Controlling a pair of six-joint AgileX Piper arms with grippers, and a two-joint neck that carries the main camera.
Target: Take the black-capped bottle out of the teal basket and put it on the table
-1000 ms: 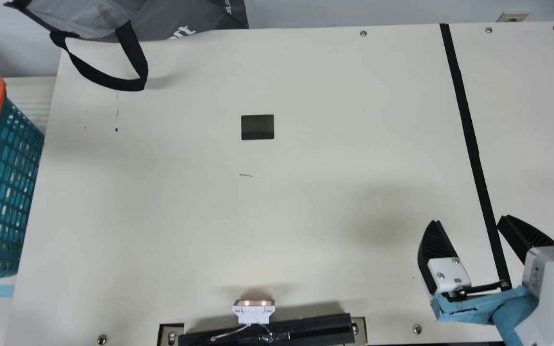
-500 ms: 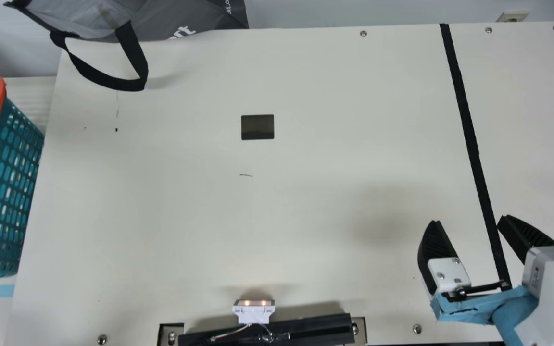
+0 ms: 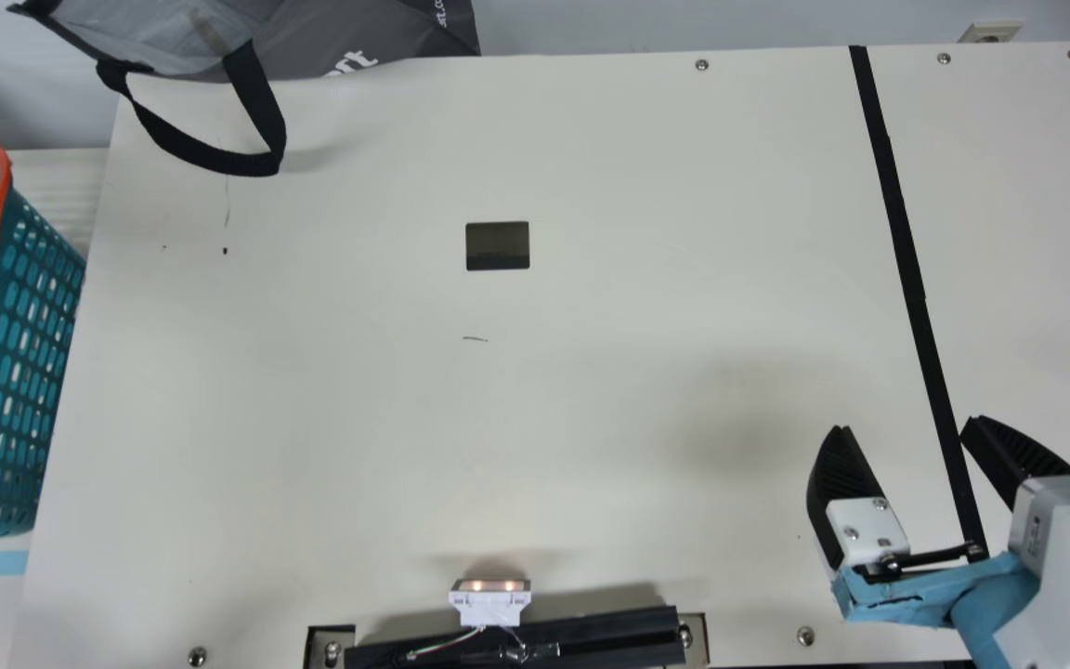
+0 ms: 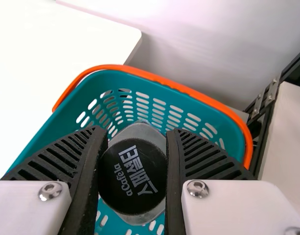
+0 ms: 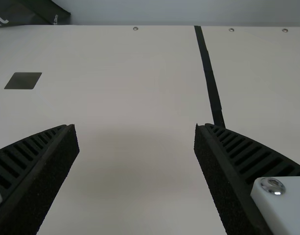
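In left claw [image 4: 136, 131], one black-capped bottle [image 4: 132, 176]

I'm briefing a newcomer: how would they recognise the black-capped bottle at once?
Beside the cream table stands a teal basket with an orange handle. Look over its opening, between the ribbed fingers of my left gripper. The bottle there has a round black cap with white lettering, unlike the unlettered black fingers.
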